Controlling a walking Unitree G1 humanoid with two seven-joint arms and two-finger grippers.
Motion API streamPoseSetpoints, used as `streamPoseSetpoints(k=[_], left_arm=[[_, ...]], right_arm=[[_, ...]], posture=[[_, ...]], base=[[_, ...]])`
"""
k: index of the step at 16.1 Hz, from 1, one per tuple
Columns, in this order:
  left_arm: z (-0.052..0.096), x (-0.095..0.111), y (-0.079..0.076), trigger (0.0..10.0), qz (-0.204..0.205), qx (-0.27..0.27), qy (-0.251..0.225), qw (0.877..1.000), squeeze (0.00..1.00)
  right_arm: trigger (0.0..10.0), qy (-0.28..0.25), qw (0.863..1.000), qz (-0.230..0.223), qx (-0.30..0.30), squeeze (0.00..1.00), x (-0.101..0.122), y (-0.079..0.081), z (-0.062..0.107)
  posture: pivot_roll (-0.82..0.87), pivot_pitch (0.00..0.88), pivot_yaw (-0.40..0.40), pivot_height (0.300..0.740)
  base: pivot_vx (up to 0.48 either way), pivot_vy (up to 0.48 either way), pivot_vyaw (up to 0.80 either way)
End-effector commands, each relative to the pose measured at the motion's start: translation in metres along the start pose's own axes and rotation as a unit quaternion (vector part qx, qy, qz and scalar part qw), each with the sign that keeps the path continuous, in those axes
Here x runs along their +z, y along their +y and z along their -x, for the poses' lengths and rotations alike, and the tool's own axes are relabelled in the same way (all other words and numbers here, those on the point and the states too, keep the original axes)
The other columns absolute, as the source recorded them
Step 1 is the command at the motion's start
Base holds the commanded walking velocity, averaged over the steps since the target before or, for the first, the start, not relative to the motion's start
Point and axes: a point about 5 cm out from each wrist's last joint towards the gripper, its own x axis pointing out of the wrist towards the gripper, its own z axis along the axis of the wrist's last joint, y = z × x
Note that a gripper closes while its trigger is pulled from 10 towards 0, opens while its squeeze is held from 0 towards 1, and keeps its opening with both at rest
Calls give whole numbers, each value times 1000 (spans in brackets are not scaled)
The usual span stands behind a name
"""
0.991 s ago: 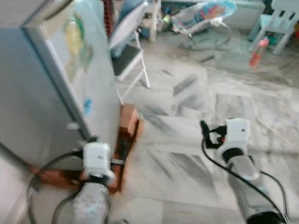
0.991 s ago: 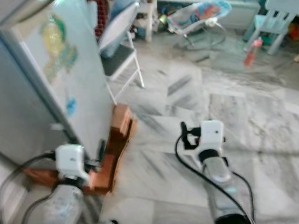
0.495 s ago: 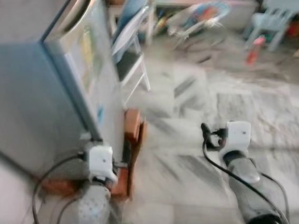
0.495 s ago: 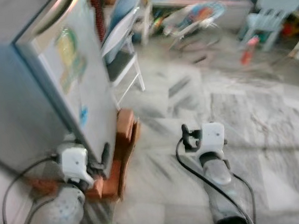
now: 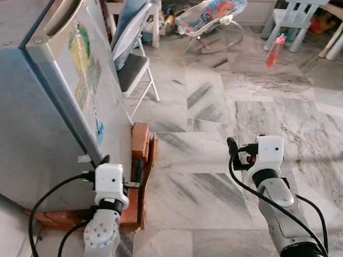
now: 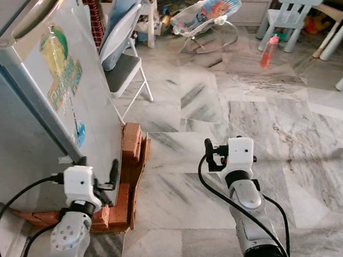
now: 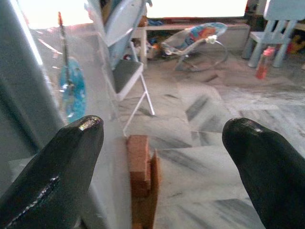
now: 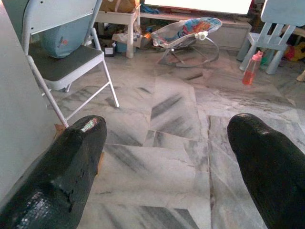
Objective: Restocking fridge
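**Both grippers spread wide and empty beside the shut fridge**

The left gripper [image 7: 162, 143] hangs low by the fridge's [image 5: 31, 118] lower front corner, its two black fingers [image 7: 52, 171] set far apart with nothing between them. In the left wrist view one finger lies just beside the fridge door [image 7: 90, 95], though contact cannot be made out; the other stands over bare floor [image 5: 213, 179]. Between them the view runs past the bricks [image 7: 139, 164] under the fridge toward a folding chair [image 7: 125, 71].

The right gripper [image 8: 167, 157] is held out over the marble floor, well apart from the fridge, its fingers [image 8: 71, 167] likewise splayed wide and gripping nothing. It touches nothing; only tiles lie beneath it.

The fridge stands to the robot's left, grey, its door closed, with a curved handle [image 5: 66, 11] along the top edge and coloured stickers [image 6: 61, 66] on the door face. Its base rests on bricks [image 5: 140, 147] and a wooden board [image 5: 142, 195] at the front corner. Black cables loop from both wrists.

Farther off, the folding chair [image 5: 132, 65] with a blue cushion stands just beyond the fridge. A baby bouncer [image 5: 209, 15] lies near the far wall, a pale child's chair [image 5: 299, 1] to the right of it, and a red bottle [image 5: 275, 50] stands on the floor beside that chair.
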Motion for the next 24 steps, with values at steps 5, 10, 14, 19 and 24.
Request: streamPoseSetpoints(k=[5,10,14,19,24], left_arm=[[-25,5,21,10000,-12,53,-2,999,0],[-55,13,50,10000,-40,116,-2,992,0],[-62,11,57,10000,-51,126,5,991,0],[-64,8,61,10000,-55,153,9,987,0],[-58,1,60,10000,-46,154,12,987,0]], right_arm=[[10000,20,999,17,23,0,-8,0,15],[10000,41,998,25,39,0,-14,-5,35],[10000,42,998,26,32,0,-11,-8,35],[10000,45,998,22,38,0,-10,-3,34],[10000,46,998,22,35,0,-10,-5,33]], posture=[[120,112,-91,740],[76,127,-100,740],[58,127,-94,740],[62,126,-96,740],[63,127,-93,740]], base=[[0,0,0],[0,0,0],[0,0,0],[0,0,0],[0,0,0]])
